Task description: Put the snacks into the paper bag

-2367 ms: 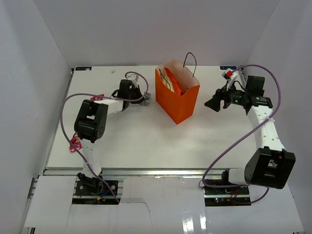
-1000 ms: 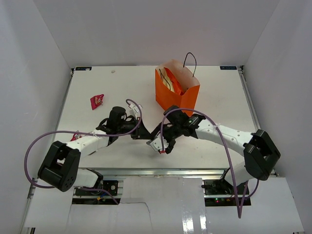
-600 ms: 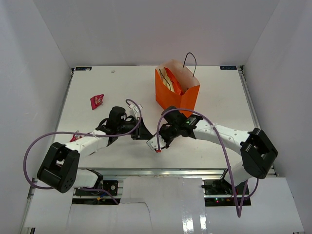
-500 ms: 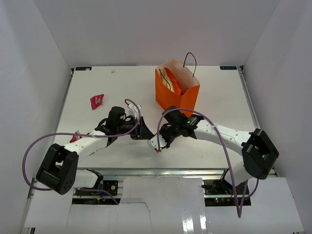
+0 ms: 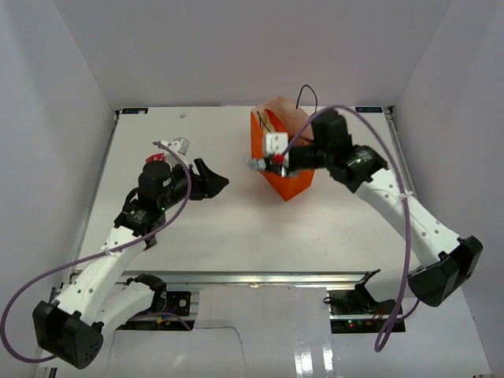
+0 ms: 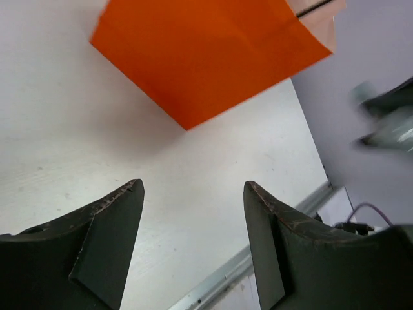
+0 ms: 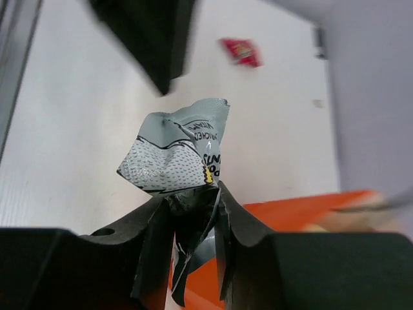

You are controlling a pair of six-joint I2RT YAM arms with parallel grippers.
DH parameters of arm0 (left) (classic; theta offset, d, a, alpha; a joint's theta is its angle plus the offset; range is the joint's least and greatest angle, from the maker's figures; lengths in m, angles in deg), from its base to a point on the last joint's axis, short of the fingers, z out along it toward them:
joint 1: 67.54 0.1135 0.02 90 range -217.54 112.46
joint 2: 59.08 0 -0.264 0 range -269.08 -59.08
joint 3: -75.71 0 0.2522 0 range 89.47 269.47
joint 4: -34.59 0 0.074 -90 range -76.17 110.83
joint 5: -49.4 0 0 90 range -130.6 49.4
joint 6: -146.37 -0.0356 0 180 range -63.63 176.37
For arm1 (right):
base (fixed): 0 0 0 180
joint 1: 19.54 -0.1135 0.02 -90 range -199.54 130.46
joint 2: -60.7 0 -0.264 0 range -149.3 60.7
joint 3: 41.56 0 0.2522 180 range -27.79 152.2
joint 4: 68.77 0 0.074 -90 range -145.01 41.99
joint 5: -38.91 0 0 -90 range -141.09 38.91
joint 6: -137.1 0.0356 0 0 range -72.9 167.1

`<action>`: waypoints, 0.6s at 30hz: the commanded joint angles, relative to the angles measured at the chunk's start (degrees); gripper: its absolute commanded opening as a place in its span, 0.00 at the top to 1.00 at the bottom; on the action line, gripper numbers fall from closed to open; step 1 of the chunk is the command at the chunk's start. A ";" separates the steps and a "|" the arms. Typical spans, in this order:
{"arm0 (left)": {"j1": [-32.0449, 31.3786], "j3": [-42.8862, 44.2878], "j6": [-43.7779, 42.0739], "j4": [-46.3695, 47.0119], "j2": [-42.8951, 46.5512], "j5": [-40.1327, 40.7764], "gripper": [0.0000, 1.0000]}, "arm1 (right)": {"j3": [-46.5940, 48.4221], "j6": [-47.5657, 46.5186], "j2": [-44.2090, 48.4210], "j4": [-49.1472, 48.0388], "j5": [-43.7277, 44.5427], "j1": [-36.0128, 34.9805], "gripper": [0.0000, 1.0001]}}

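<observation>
A metal rail (image 5: pixel 260 277) runs along the near edge of the matt white table (image 5: pixel 236 236), which is enclosed by plain white walls (image 5: pixel 236 47) on the left, right and far sides. Left of centre, the left gripper (image 6: pixel 192 187) hangs above the bare surface with its jaws apart and nothing between them. A pink-red wrapper (image 7: pixel 240 51) lies on the table just beyond the left arm, far left. Right of centre, the right gripper (image 7: pixel 190 194) is clamped on the crumpled silver-grey wrapper (image 7: pixel 181 152). It holds the wrapper in the air at the left rim of the upright orange paper bag (image 5: pixel 293 179), which stands toward the far side, and the wrapper is not yet inside.

Half a second earlier, both grippers met over the near centre of the table, in front of the bag. The left arm has since drawn back to the left and opened. The right arm has lifted the wrapper up to the bag. The bag has not moved.
</observation>
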 commanded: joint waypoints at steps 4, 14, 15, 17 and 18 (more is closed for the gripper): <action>0.21 -2.44 3.05 -8.80 7.43 17.04 0.27 | 20.31 36.40 -1.95 -9.98 2.65 11.33 0.89; 0.21 -8.95 12.38 -15.91 14.37 24.78 0.27 | 18.20 40.73 -14.16 -12.37 20.87 15.03 0.84; 0.21 -8.95 12.56 -16.53 14.81 25.22 0.27 | 17.85 40.83 -14.78 -12.64 22.97 15.12 0.81; 0.21 -9.04 13.26 -18.02 16.48 26.27 0.27 | 17.76 41.53 -16.19 -13.08 25.19 15.64 0.75; 0.21 -9.21 13.52 -18.38 17.10 26.72 0.27 | 17.50 41.53 -16.37 -13.08 25.54 15.99 0.73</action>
